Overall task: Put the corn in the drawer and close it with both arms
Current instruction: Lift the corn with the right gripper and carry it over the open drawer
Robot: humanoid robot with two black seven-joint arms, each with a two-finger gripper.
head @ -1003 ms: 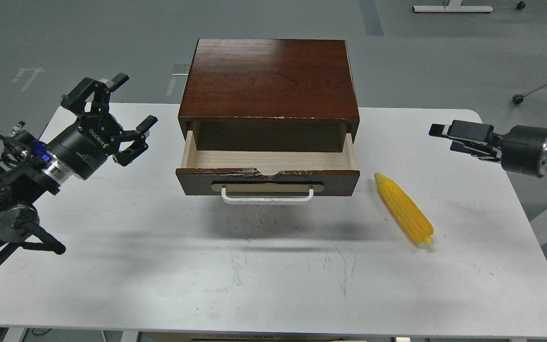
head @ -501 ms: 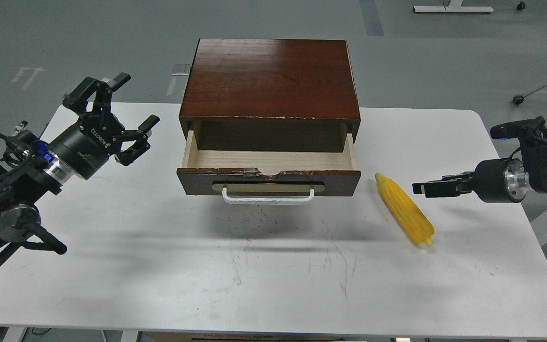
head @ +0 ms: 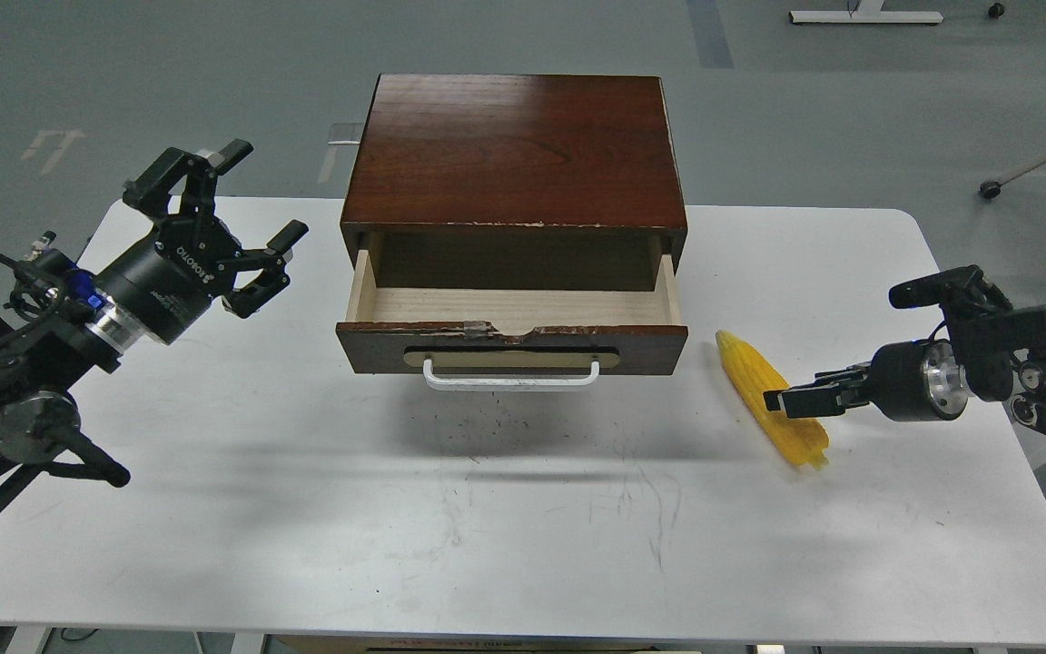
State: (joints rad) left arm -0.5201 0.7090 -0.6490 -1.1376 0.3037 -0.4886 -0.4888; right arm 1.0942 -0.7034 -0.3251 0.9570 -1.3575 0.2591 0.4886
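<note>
Fingers of the right gripper (head: 782, 400) are seen side-on as one dark, flat shape over the middle of the corn (head: 770, 398); whether they are parted or closed, and whether the cob is touched or only overlapped, cannot be told. The cob is laid on the white table (head: 523, 509), its pointed end reaching up and away from these fingers toward the drawer (head: 512, 347), its blunt end lying just below and to the outer side of them. The drawer front is found a little beyond the cob's pointed end, clear of it, and is pulled out of the dark wood cabinet (head: 514, 150) so that its pale wood floor is exposed, with nothing lying in it. A white bar handle (head: 511, 375) is fixed across the beige plate on the chipped brown front.

Fingers (head: 234, 155) of the left gripper (head: 255, 204) are spread wide, with nothing held between them. They are raised above the table, and the open drawer's near corner is set a short way off to their inner side, untouched. The corn lies well apart from them, across the full width of the drawer.
</note>
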